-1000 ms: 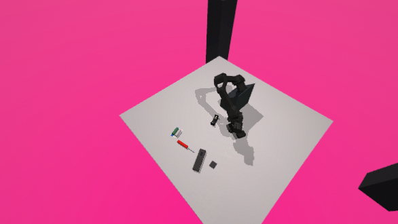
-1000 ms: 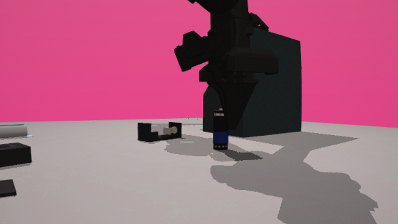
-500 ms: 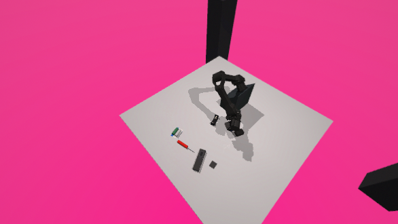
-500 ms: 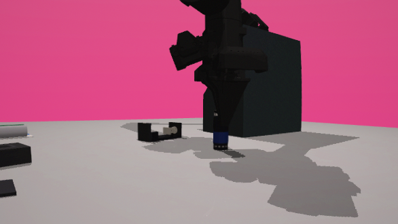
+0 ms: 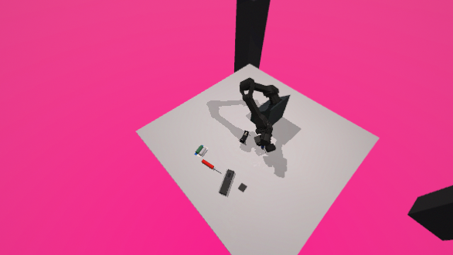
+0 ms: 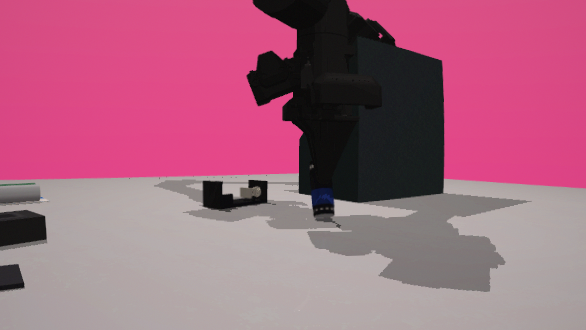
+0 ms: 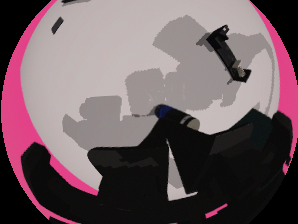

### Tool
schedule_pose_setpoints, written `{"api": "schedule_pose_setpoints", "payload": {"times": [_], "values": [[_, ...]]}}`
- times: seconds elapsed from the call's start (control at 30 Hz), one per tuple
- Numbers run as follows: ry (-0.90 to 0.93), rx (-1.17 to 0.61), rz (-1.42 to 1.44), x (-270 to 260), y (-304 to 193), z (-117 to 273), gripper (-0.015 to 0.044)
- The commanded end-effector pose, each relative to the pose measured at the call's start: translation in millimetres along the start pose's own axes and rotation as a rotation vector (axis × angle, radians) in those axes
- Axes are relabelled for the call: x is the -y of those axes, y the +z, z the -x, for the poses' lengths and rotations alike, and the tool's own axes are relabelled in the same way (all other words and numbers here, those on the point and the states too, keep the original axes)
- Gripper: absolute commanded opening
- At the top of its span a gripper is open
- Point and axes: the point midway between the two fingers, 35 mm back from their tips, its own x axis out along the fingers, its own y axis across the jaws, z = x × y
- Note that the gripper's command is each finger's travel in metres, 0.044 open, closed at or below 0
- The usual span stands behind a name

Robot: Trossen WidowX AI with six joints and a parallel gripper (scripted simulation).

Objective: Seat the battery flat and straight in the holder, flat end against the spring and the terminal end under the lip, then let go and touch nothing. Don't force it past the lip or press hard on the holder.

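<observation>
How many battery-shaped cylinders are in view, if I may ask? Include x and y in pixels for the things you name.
3: the battery [image 5: 263, 147] [image 6: 323, 197] [image 7: 175, 115] beneath the tool [image 5: 263, 144] [image 6: 322, 187] [image 7: 166, 131], plus a green cylinder [image 5: 199, 149] [image 6: 17, 184] and a white cylinder [image 5: 203, 151] [image 6: 20, 193] side by side near the screwdriver [image 5: 207, 164].
</observation>
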Motion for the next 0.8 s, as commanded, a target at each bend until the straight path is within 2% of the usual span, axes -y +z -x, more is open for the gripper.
{"api": "schedule_pose_setpoints", "payload": {"times": [0.0,0.43,0.7,0.77], "values": [[-0.007,0.003,0.008,8,-1,0,0.0],[-0.004,-0.001,0.002,21,-2,1,0.0],[-0.004,0.001,0.007,22,-2,74,0.0],[-0.005,0.002,0.008,24,-3,81,0.0]]}}
